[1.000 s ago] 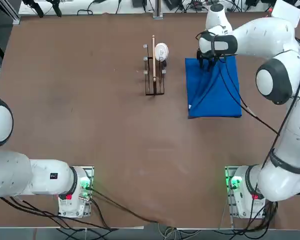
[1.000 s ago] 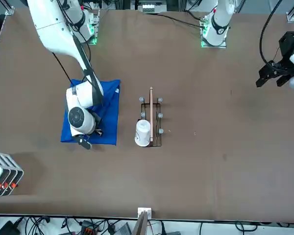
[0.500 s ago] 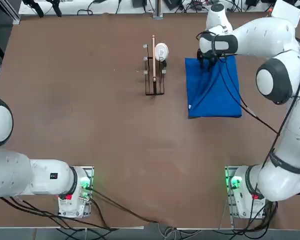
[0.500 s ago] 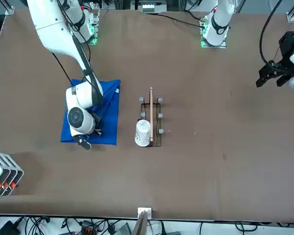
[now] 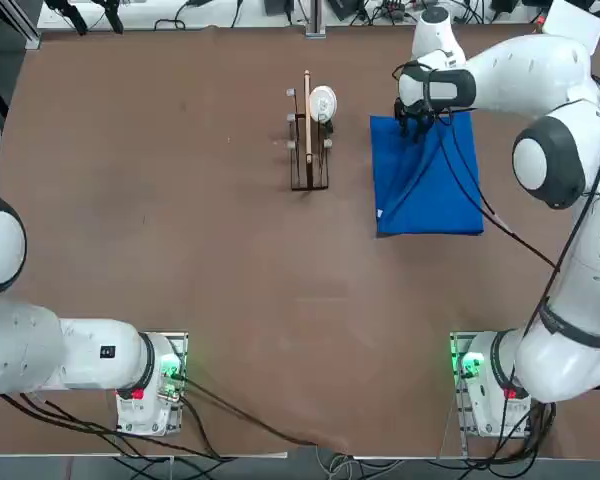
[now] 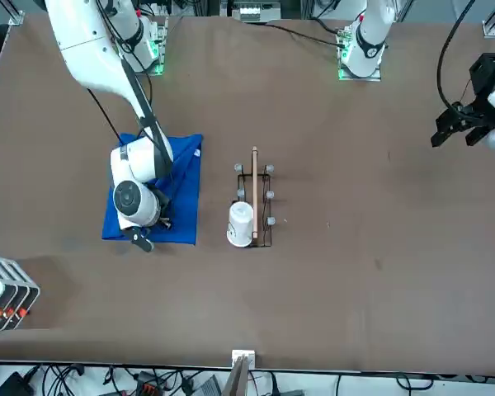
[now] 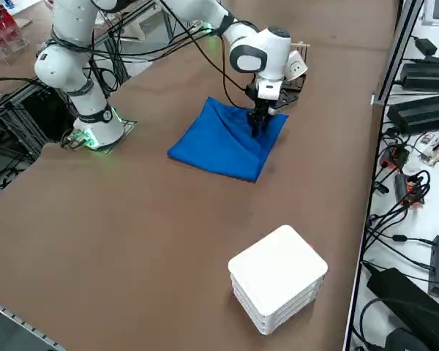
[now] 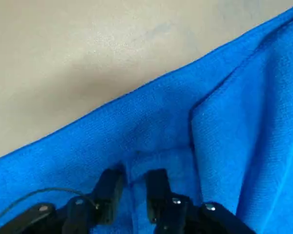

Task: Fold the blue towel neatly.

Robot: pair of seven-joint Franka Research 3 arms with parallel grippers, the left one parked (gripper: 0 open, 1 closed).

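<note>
- Two black fingers of the right gripper (image 8: 132, 187) stand close together on the blue towel (image 8: 185, 146) — a thin ridge of the cloth is pinched between them, so the gripper is closed on the towel.
- From overhead, the right gripper (image 5: 417, 122) is down at the towel's far edge, and the blue towel (image 5: 425, 190) stretches from the fingers back toward the arms' bases as a neat rectangle lying flat on the table (image 5: 180, 220).
- A folded layer shows just beside the fingers in the wrist view, its edge running away from them across the cloth.
- Right beside the gripper, toward the table's middle, stands a small dark wire rack (image 5: 308, 140) with a white round object (image 5: 323, 102) at its far end — near the towel but not touching it.
- Seen from the right side, the gripper (image 7: 257, 124) points straight down onto the towel (image 7: 219, 142), and a white box (image 7: 278, 287) sits well apart from it on the table.
</note>
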